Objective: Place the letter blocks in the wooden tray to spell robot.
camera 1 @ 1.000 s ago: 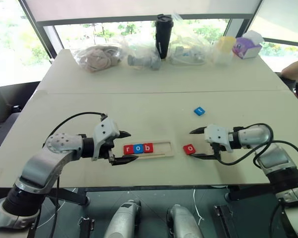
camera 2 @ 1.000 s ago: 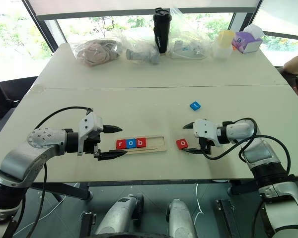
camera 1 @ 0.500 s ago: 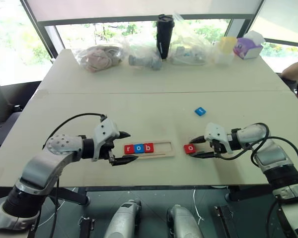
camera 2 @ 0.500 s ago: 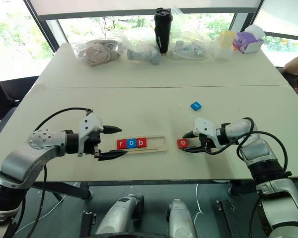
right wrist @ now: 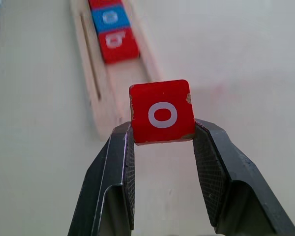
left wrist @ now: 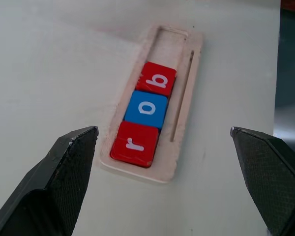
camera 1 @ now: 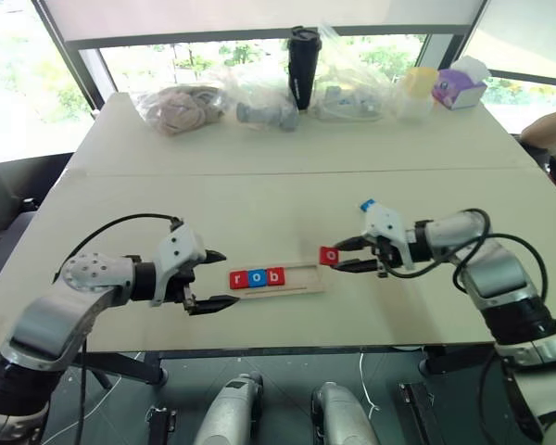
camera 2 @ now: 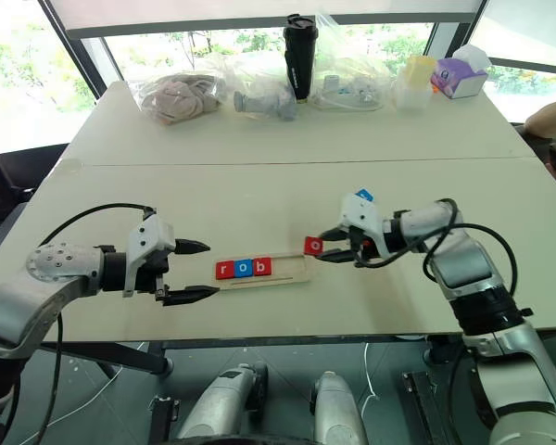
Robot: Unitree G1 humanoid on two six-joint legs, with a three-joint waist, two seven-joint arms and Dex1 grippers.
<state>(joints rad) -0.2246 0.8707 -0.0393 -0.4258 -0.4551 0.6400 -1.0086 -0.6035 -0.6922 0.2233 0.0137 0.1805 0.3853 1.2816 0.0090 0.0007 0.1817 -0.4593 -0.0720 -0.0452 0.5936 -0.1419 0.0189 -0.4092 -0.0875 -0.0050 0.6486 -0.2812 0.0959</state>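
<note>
The white table carries the wooden tray, whose left part holds three letter blocks, red r, blue o and red b; the right part is bare. The left gripper hovers spread wide just off the tray's left end. The right gripper pinches a red o block above the tray's right end. A blue block is mostly hidden behind that wrist, its letter unreadable

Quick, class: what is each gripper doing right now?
Left gripper: open, holding nothing, beside the wooden tray.
Right gripper: closed on the red o block.
</note>
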